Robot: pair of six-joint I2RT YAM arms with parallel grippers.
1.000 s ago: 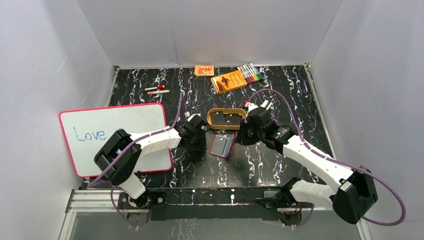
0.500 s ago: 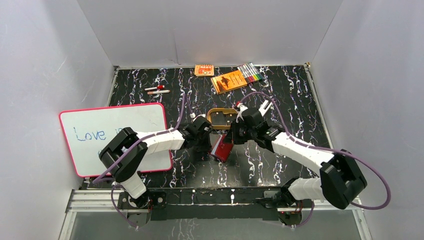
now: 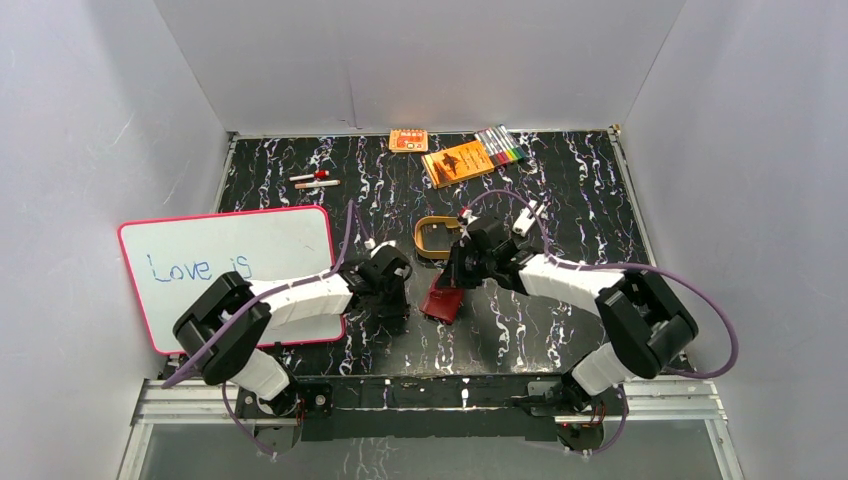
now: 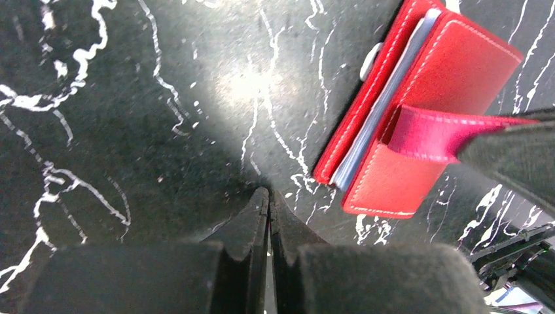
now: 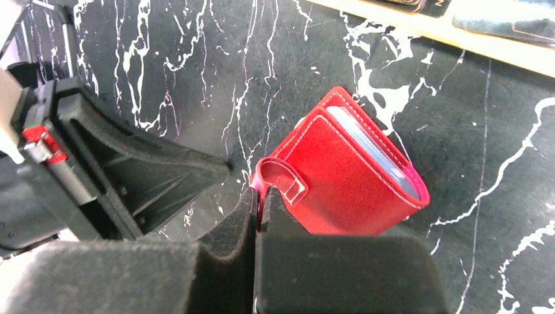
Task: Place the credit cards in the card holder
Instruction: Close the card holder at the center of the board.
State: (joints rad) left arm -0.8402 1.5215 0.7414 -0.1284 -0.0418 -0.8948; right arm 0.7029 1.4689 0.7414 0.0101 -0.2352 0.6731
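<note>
red tab of the card holder in the closed right end effector

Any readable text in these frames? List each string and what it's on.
"Love is": handwritten in blue on the whiteboard.
large orange packet: printed, too small to read.
small orange packet: printed, too small to read.
marker pack: no legible label.
card holder: no lettering visible.
</note>
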